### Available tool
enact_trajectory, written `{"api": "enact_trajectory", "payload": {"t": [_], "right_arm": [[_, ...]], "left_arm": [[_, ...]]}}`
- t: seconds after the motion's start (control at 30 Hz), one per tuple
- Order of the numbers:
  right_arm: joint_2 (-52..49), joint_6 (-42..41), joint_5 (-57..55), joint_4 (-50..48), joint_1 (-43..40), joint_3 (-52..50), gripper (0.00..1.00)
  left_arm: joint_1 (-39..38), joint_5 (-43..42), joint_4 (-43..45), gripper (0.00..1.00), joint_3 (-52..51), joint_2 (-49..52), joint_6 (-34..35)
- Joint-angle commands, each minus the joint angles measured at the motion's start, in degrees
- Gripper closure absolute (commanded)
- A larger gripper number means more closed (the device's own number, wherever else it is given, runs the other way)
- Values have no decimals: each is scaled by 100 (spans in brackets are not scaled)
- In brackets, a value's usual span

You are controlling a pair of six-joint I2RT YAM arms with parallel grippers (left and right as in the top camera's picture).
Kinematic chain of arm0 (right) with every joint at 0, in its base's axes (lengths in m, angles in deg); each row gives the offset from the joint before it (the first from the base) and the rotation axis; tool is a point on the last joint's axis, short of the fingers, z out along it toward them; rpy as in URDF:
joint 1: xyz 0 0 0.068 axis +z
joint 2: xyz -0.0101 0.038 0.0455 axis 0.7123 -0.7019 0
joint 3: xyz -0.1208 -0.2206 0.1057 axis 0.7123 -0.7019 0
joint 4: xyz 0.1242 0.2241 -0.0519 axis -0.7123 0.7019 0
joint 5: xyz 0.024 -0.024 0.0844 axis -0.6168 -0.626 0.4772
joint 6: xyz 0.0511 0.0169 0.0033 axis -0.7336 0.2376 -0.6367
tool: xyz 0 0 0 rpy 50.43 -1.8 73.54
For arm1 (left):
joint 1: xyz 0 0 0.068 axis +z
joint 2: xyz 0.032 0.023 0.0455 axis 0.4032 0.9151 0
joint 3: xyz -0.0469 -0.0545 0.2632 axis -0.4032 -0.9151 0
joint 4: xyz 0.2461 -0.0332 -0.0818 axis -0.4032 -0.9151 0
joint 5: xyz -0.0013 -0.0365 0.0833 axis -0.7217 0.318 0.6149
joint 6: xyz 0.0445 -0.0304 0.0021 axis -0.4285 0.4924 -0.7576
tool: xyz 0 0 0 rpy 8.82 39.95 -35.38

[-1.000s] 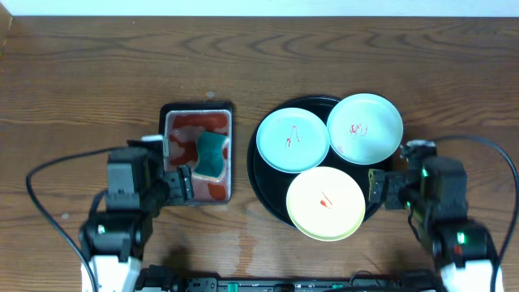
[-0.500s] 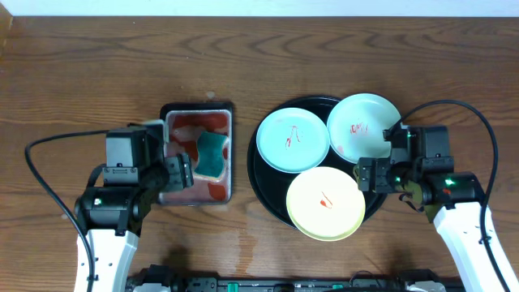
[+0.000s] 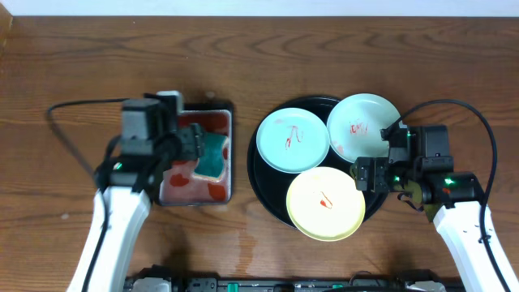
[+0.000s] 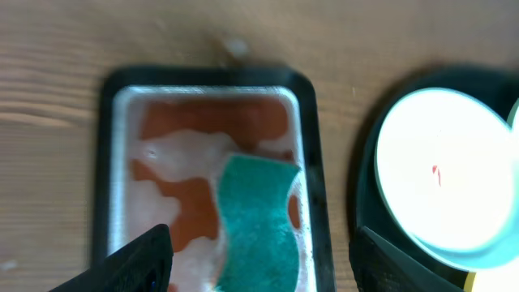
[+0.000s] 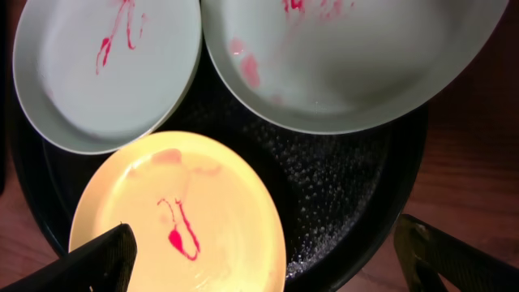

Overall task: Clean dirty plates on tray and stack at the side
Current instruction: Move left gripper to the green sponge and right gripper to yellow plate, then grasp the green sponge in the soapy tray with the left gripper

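While all three plates are sitting red-streaked on the black tray, just right of the middle of the desk and toward its front edge, the cleaning is, I judge, only beginning. The left gripper is hovering, jaws spread wide and empty, over the green sponge in the metal tray, left of the middle; next it is needing to sink and pinch that sponge. The right gripper, likewise spread and holding nothing, is hanging by the yellow plate, toward the right edge.
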Motion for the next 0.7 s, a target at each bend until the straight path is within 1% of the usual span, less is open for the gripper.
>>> {"api": "enact_trajectory", "payload": {"t": [0.0, 0.1, 0.2, 0.37, 0.53, 0.67], "right_arm": [[0, -4, 68, -15, -61, 105, 1], [0, -4, 68, -17, -61, 105, 1], [0, -7, 68, -17, -61, 105, 1], [0, -4, 68, -22, -61, 105, 1], [0, -7, 68, -28, -61, 105, 1], [0, -7, 68, -37, -61, 105, 1]], "left_arm": [[-328, -92, 177, 30, 129, 717, -186], [-509, -90, 243, 37, 129, 1346, -184], [-533, -70, 236, 43, 129, 1810, -179], [-533, -72, 234, 46, 129, 2339, -151], [-533, -70, 238, 48, 122, 2616, -94], [-533, 48, 260, 53, 70, 2830, -94]]}}
